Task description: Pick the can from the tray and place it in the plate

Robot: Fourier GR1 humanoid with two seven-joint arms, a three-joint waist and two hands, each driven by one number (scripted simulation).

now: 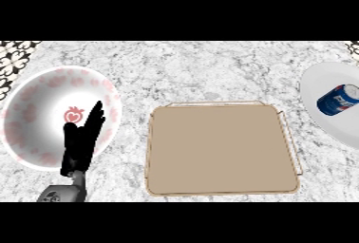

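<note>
A black hand (80,142) with slim fingers joins a grey forearm (61,192) at a narrow wrist.

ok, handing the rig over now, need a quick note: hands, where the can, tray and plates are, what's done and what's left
Left hand: open, fingers straight, resting over the pink-patterned plate at left, holding nothing.
Right hand: not in view.
Can: blue, lying on its side on the white plate at the right edge.
Tray: mid-counter, nothing on it.
Done: can is off the tray and in a plate.
Left: nothing obvious; perhaps check the can is settled, since part of that plate is cut off by the view's edge.
</note>
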